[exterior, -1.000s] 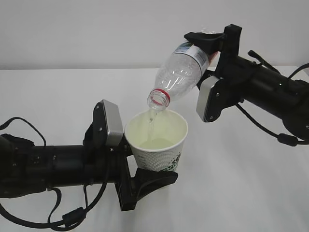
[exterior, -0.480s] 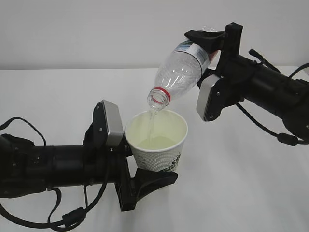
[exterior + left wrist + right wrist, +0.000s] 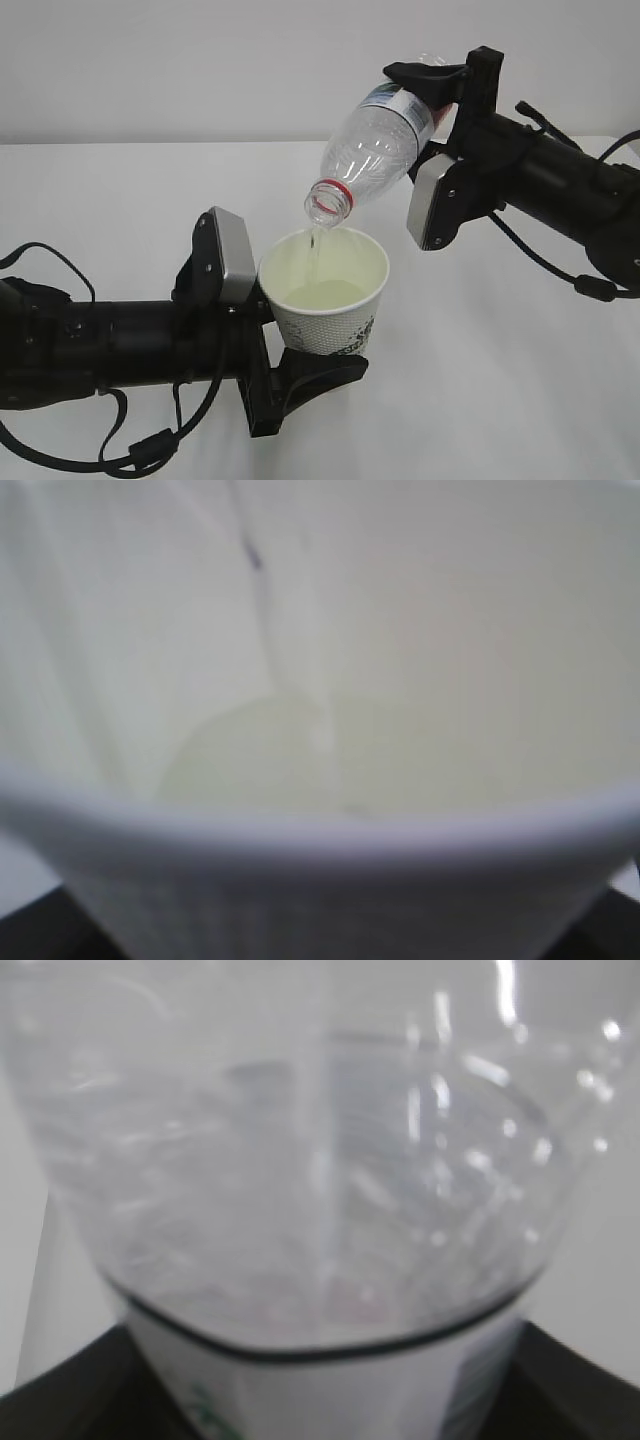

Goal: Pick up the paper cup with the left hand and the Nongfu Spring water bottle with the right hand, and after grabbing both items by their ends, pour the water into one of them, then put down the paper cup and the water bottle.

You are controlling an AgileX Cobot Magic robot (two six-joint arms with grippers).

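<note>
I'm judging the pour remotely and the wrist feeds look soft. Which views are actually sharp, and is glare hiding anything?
Exterior view: sharp and evenly lit, with the thin stream of water falling into the paper cup readable. Left wrist view: too close, the cup's rim and inside blurred. Right wrist view: the Nongfu Spring water bottle fills the frame, out of focus, with bright specular streaks upper right masking detail.
</note>
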